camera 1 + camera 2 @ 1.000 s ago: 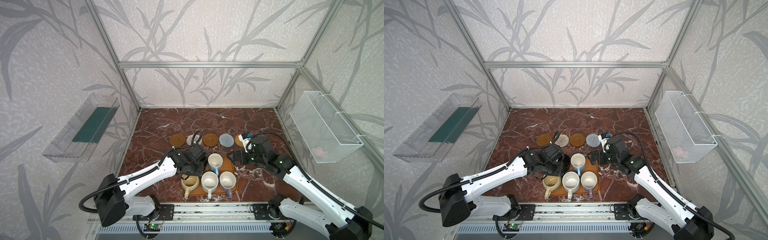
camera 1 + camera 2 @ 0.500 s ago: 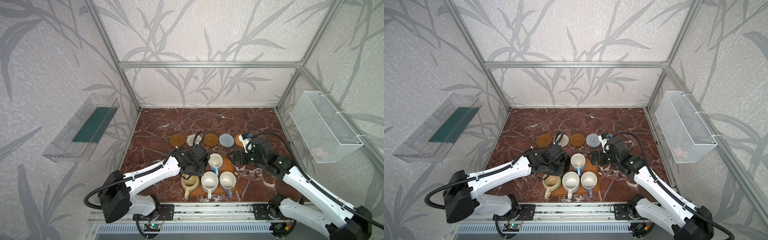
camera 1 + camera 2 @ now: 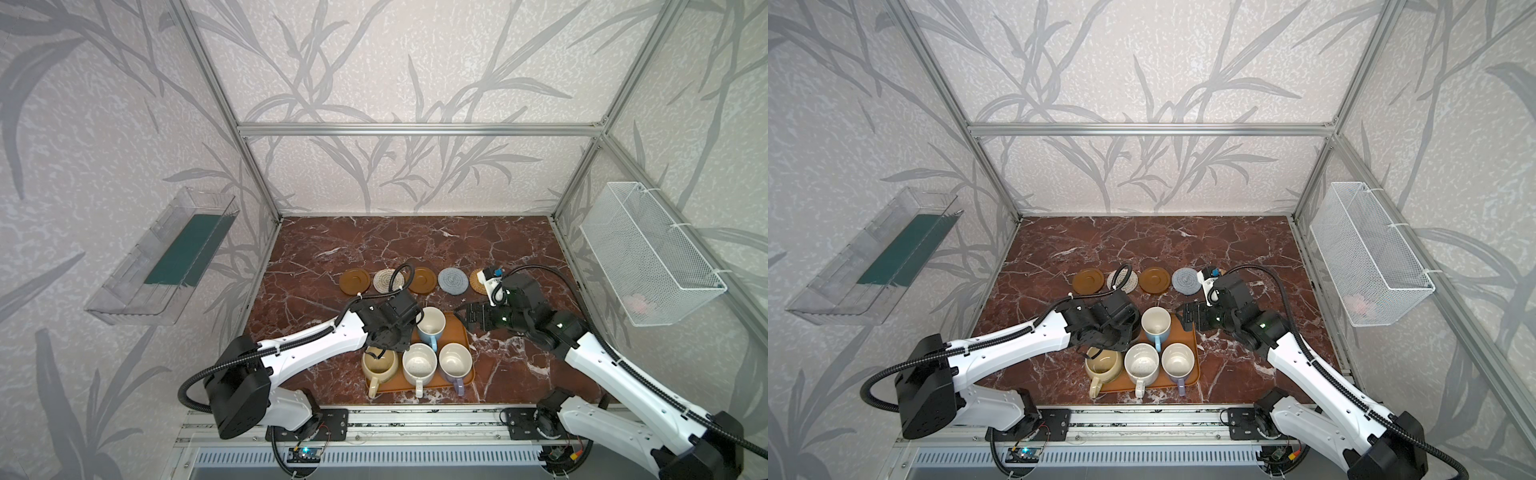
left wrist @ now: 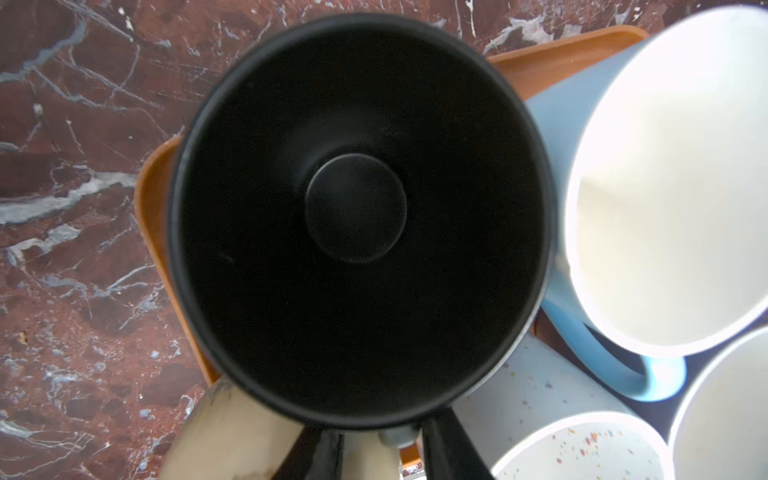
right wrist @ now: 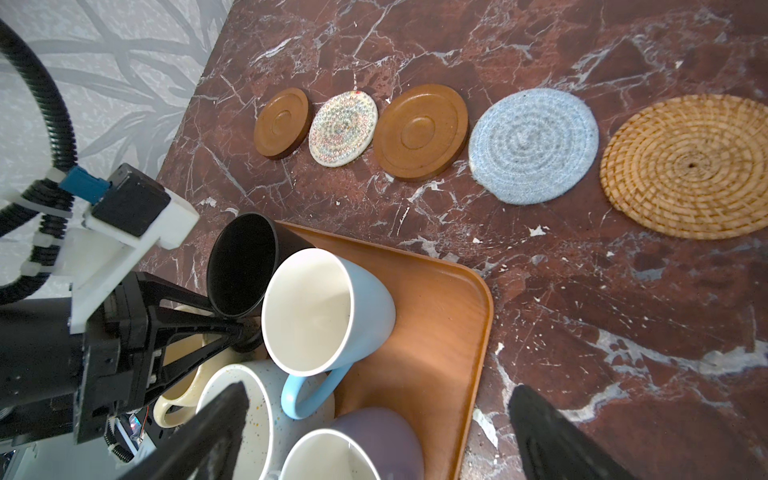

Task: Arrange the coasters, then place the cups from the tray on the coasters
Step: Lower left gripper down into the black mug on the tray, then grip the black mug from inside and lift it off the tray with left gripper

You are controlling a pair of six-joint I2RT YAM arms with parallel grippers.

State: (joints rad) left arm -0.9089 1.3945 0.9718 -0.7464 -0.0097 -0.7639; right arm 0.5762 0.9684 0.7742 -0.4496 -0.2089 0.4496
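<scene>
Five coasters lie in a row on the marble: brown (image 5: 281,122), woven cream (image 5: 343,129), brown (image 5: 420,132), grey-blue (image 5: 533,145), tan rattan (image 5: 685,166). The orange-brown tray (image 5: 436,316) holds the cups: black (image 4: 357,208), light blue (image 3: 431,324), cream-yellow (image 3: 379,365), speckled white (image 3: 419,364), lavender (image 3: 455,361). My left gripper (image 5: 245,332) reaches down at the tray's far left corner, part open at the black cup's handle; its body hides that cup in both top views. My right gripper (image 5: 379,390) hovers open over the tray's far right corner, holding nothing.
A white wire basket (image 3: 648,257) hangs on the right wall and a clear shelf (image 3: 166,257) on the left wall. Aluminium frame posts stand at the table's corners. The light blue cup touches the black cup's side.
The left gripper's jaws have drawn closer together at the black cup's handle, and its arm has edged toward the tray. The right arm has stayed still.
</scene>
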